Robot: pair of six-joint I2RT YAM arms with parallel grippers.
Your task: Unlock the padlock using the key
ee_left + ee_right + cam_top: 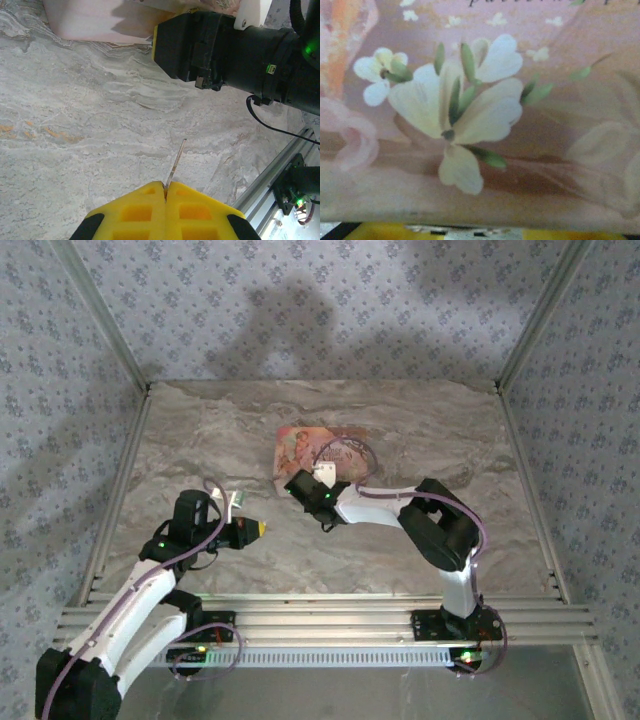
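Between the yellow fingers of the left gripper (165, 184) there's a thin metal blade poking straight out past the tips, which I take to be the key (177, 159). The fingers are pinched tight together on its base. That makes sense to me: gripped by the head with the blade free ahead of the tips, it's ready to go into a keyhole. Ahead of those fingertips, across a stretch of bare table (75, 125), is the right gripper (156, 44). The blade is aimed roughly that way but is well short of it.

The right gripper is nosed up against the near side of the pink floral box (322, 443), with the box face right in front of its fingertips. Can't tell if those fingers are open or clamped; you just get yellow slivers with something pale and blurry between them.

As for the padlock, I honestly can't pick it out. My guess is it's at the box edge by the right fingertips, and that arm is there to steady it. The next bit probably needs careful lining up, since a thin key held like that could twist in the grip.
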